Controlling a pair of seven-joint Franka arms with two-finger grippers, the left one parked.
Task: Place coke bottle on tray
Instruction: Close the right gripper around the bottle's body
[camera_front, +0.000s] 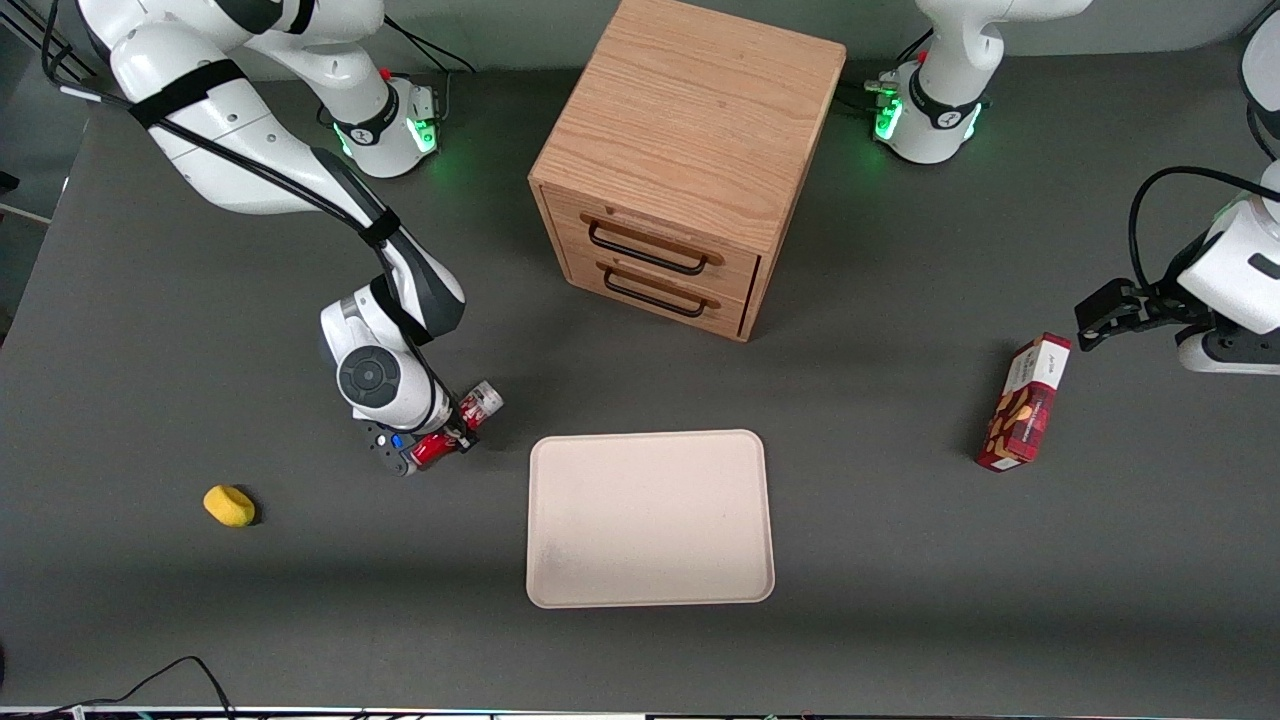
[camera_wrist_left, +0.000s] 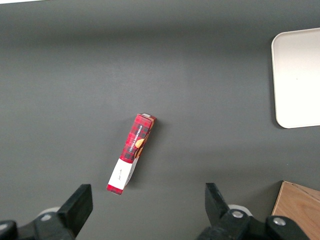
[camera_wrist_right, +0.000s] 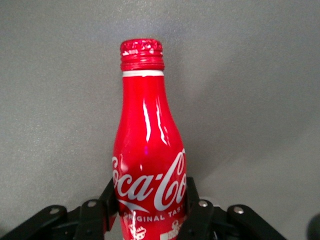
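The coke bottle is a slim red bottle with white script and a silver base end. It is held tilted, close to the grey table, beside the tray's short edge toward the working arm's end. My right gripper is shut on the bottle's body. In the right wrist view the bottle sits between the two black fingers of the gripper, with its red cap pointing away from the wrist. The beige tray lies flat and bare, nearer the front camera than the cabinet; its corner shows in the left wrist view.
A wooden two-drawer cabinet stands farther from the front camera than the tray. A red snack box lies toward the parked arm's end and shows in the left wrist view. A small yellow object lies toward the working arm's end.
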